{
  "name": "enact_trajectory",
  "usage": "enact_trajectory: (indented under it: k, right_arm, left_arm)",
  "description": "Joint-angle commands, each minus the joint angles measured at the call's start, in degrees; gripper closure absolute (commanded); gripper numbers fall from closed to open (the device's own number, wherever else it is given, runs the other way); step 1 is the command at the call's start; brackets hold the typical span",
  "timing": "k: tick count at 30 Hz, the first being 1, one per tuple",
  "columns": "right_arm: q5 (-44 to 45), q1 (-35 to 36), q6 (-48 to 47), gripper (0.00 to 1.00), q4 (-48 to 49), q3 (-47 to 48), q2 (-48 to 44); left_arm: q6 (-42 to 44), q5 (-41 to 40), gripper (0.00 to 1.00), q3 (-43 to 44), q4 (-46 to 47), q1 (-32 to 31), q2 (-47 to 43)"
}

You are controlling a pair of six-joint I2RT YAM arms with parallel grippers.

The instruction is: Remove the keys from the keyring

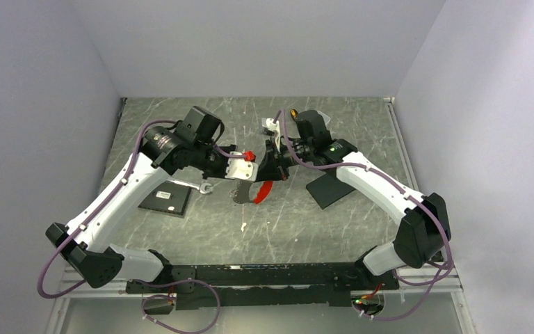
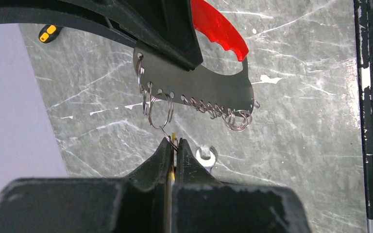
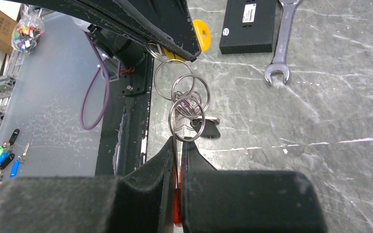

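1. At the centre of the top view, the keyring (image 1: 254, 193) hangs between the two grippers. It is a flat dark metal plate with a red curved strip along one edge.
2. From the left wrist, a row of holes along the plate's lower edge carries thin split rings (image 2: 161, 110). A tangle of smaller rings sits toward the plate's right end.
3. A yellow key (image 2: 173, 141) shows edge-on at the lower middle of that view, linked by a thin wire loop to one of the larger rings.
4. In the right wrist view, a small dark and silvery piece (image 3: 206, 127) hangs from the bunched rings at mid-frame. Whether it is a key cannot be told.
5. The left gripper (image 2: 175, 144) is clamped tight on the yellow key, with a finger pressed against each flat side.
6. The right gripper (image 3: 177, 145) is closed on the plate, and a red sliver shows between its fingers. In the left wrist view, one finger covers the plate's upper left part.
7. A silver wrench (image 3: 280, 43) lies flat on the marbled table (image 1: 285, 229), just beside a black box (image 3: 249, 24) at the upper right of the right wrist view.
8. A yellow-handled screwdriver (image 2: 48, 33) lies at the upper left of the left wrist view, well apart from the plate.
9. A second black slab (image 1: 330, 189) lies under the right arm in the top view.
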Motion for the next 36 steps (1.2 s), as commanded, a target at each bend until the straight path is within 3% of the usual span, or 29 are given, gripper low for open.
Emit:
enact_trajectory:
  k: [1,10,18,21,23,25,27,30,36]
  right_arm:
    - [-0.68,-0.51,-0.69,1.0,0.36,-0.48,-2.21]
    - [-1.24,-0.42,1.49,1.0,3.89,-3.88,-2.49]
    - [-5.54,-0.53,9.93,1.0,13.7,-7.13,-1.38]
    - [-8.39,-3.02,20.57,1.0,26.08,-10.55,-1.64]
    - [-10.07,-5.66,33.34,1.0,42.79,-15.72,-1.94]
    - [-9.68,-8.09,48.56,1.0,67.38,-22.68,-1.58]
    - [-7.78,-9.24,56.97,1.0,83.62,-27.51,-0.89]
    - [-7.61,-9.04,55.3,1.0,83.77,-27.64,-0.76]
    - [-5.1,-8.95,60.05,1.0,93.54,-30.26,-0.47]
  left_arm:
    - [-0.68,1.82,1.0,1.78,1.12,0.45,-1.83]
    - [1.24,0.66,1.0,3.29,6.42,0.45,-1.9]
    - [3.41,5.41,1.0,10.42,5.66,-1.24,4.75]
    - [3.34,6.0,1.0,11.87,4.81,-2.96,7.22]
    - [2.37,6.04,1.0,12.69,4.96,-3.11,8.2]
    - [0.98,5.6,1.0,13.59,5.34,-3.15,8.99]
    - [0.95,5.17,1.0,14.32,4.68,-3.13,9.53]
    - [0.67,4.27,1.0,14.48,3.84,-3.11,10.01]
    - [-0.94,3.21,1.0,14.38,5.26,-3.11,10.2]
